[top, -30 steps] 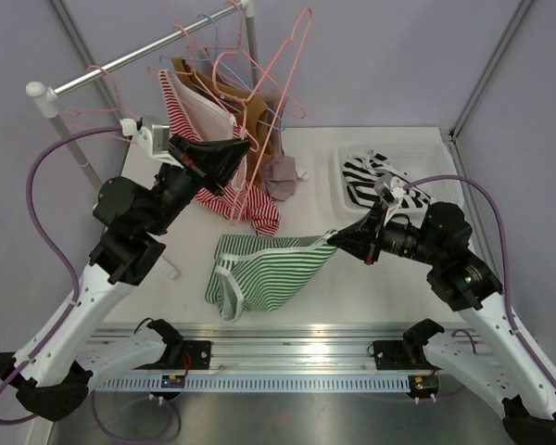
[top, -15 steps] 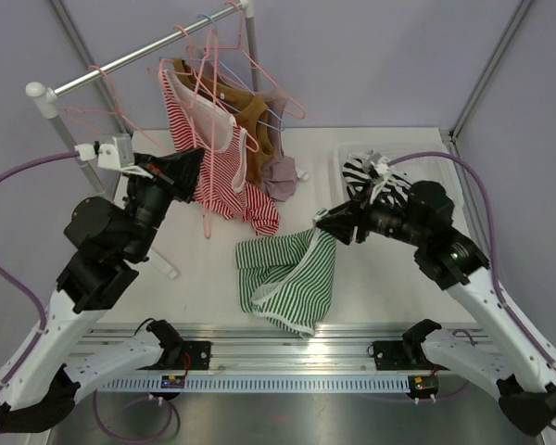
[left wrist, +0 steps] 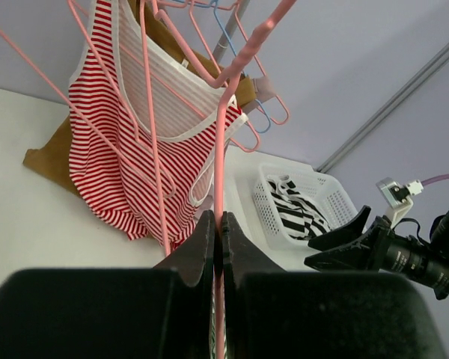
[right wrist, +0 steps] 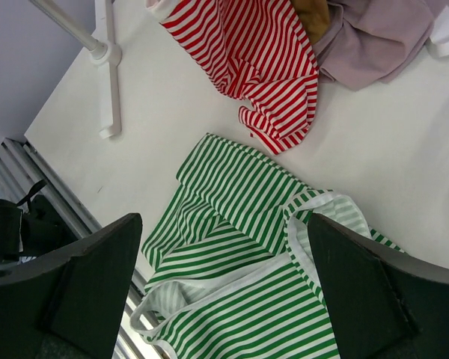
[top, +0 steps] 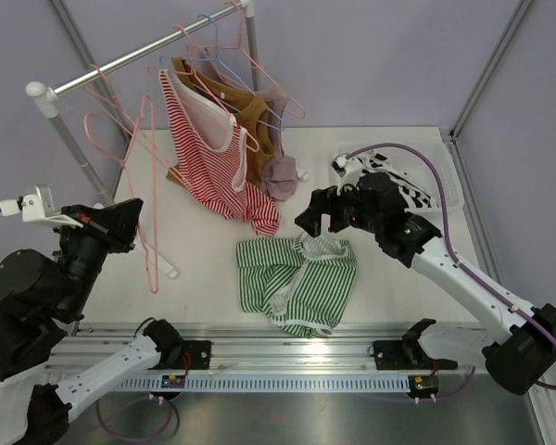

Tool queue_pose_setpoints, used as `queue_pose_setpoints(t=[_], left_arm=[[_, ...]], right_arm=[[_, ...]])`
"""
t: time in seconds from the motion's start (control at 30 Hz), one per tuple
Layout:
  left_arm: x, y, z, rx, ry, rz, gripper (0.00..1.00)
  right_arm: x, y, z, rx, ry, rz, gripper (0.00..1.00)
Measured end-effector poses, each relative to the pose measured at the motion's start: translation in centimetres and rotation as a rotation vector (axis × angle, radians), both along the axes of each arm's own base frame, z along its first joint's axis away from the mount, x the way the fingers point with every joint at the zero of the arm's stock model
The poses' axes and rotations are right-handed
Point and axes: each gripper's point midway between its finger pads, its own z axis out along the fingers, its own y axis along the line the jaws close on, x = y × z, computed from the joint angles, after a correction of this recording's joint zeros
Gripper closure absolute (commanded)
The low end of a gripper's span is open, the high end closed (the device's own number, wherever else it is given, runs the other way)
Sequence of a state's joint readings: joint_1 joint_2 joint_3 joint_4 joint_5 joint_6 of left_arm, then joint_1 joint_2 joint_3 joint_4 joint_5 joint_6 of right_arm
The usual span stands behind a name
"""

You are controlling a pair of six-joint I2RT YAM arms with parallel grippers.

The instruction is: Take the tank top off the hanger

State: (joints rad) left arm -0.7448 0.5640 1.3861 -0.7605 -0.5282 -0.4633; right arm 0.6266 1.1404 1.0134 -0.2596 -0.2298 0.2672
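Note:
The green-and-white striped tank top (top: pixel 296 283) lies crumpled on the white table, free of any hanger; the right wrist view shows it (right wrist: pixel 262 247) directly below. My right gripper (top: pixel 320 211) hovers well above its far edge, jaws wide open (right wrist: pixel 221 224) and empty. My left gripper (top: pixel 128 213) is at the left, shut on the wire of a bare pink hanger (top: pixel 151 250). In the left wrist view the pink hanger (left wrist: pixel 223 149) runs up from between the closed jaws (left wrist: pixel 218 217).
A clothes rack bar (top: pixel 139 57) crosses the back left, with a red striped top (top: pixel 208 158), a brown garment (top: pixel 250 111) and several hangers on it. A mauve cloth (top: pixel 280 176) hangs from the rack. A white basket (top: pixel 426 185) holds a black-and-white garment.
My right gripper opened and let go of the green tank top, which dropped flat onto the table. My left arm drew back to the left with the pink hanger, now bare.

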Motion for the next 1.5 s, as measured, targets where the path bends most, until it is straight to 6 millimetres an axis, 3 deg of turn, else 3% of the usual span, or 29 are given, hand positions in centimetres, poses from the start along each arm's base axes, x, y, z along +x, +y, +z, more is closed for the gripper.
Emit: queue_pose_setpoints(t=[0.23, 0.37, 0.6, 0.77, 0.83, 1.0, 1.23, 1.37, 1.5], left_arm=[[-0.9, 2.0, -0.7, 0.027, 0.053, 0.061, 1.00], [0.6, 1.6, 0.3, 0.047, 0.074, 0.104, 1.00], [7.4, -2.7, 2.2, 0.115, 0.148, 0.207, 1.00], [13.1, -6.2, 2.2, 0.179, 0.210, 0.260, 1.00], [15.6, -6.7, 2.6, 0.183, 0.223, 0.295, 1.00], [20.0, -4.2, 3.1, 0.160, 0.253, 0.389, 1.00], [23.7, 0.3, 3.9, 0.097, 0.263, 0.466, 1.00], [25.2, 1.4, 2.1, 0.097, 0.311, 0.462, 1.00], [25.6, 2.1, -1.3, 0.115, 0.388, 0.451, 1.00]], right_arm=[[0.7, 0.1, -1.1, -0.013, 0.030, -0.033, 0.00], [0.8, 0.1, -1.0, -0.004, 0.034, -0.036, 0.00], [0.5, 0.1, -0.4, 0.018, 0.039, -0.044, 0.01], [-0.2, -0.4, 1.6, 0.054, -0.004, -0.043, 0.01], [-0.5, -0.6, 2.4, 0.070, -0.020, -0.040, 0.01], [-1.3, -1.0, 3.8, 0.095, -0.049, -0.034, 0.01], [-1.8, -0.9, 4.1, 0.106, -0.050, -0.010, 0.01], [-2.1, -0.7, 3.9, 0.108, -0.043, 0.007, 0.00], [-2.3, -0.4, 2.9, 0.100, -0.018, 0.028, 0.01]])
